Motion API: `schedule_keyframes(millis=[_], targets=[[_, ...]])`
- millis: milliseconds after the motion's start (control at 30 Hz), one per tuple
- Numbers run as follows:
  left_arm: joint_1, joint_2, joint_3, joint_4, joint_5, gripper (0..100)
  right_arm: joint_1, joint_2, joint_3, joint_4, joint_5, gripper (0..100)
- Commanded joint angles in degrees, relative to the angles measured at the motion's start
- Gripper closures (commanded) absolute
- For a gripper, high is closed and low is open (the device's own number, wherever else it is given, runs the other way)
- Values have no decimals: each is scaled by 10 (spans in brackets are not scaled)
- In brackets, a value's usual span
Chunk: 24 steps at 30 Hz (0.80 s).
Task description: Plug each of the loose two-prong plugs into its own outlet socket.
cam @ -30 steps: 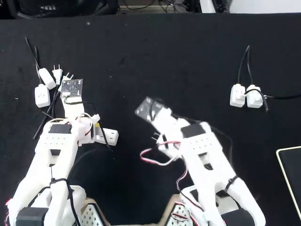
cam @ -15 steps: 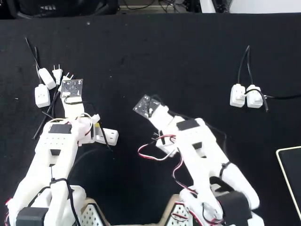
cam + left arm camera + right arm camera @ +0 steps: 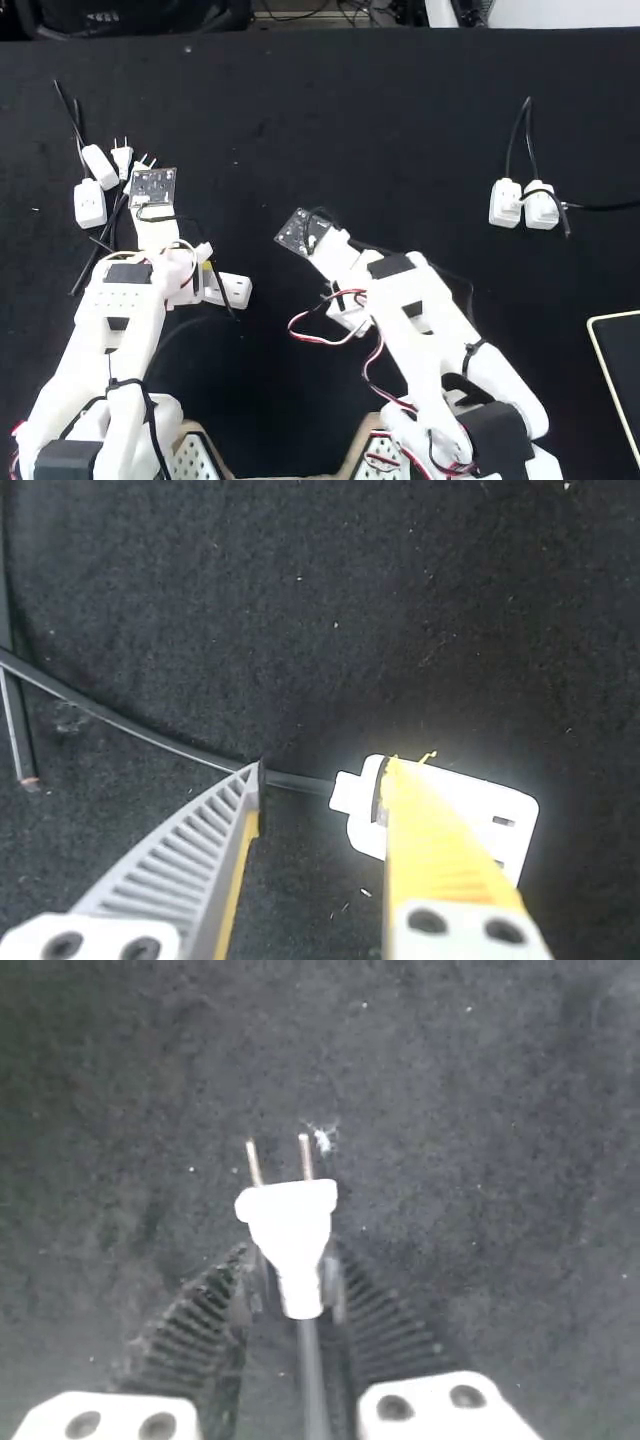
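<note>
Right gripper is clamped on the plug body, prongs forward and exposed, over bare mat mid-table. Left gripper is open, straddling a white socket where its cord enters. Judgement: left should pinch the socket steady first, and right should then square the prongs to the socket face before pushing.

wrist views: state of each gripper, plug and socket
left gripper, open, yellow finger over the socket
socket, lying flat, not gripped
right gripper, shut on the plug
plug, held, prongs bare and pointing away
</note>
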Motion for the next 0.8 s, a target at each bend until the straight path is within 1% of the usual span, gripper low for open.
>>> schedule_keyframes(millis=[0, 67, 200, 367, 467, 533, 567, 667, 767], targets=[[-7, -11, -1, -4, -4, 805, -7, 0, -8, 16, 3, 989], [-7, -11, -1, -4, -4, 805, -9, -7, -13, 36, -11, 988], [-7, -11, -1, -5, -4, 805, -10, -55, -11, 66, -72, 988], [-7, -11, -1, -5, -4, 805, -10, -92, -2, 65, -99, 975], [-7, -11, -1, -5, -4, 805, -10, -93, -3, 56, -132, 872], [-7, -11, -1, -5, -4, 805, -9, -92, 3, 30, -137, 809], [-7, -11, -1, -5, -4, 805, -9, -92, 8, 17, -138, 805], [-7, -11, -1, -5, -4, 805, -11, -92, 24, -11, -135, 837], [-7, -11, -1, -5, -4, 805, -33, -92, 31, -17, -135, 855]])
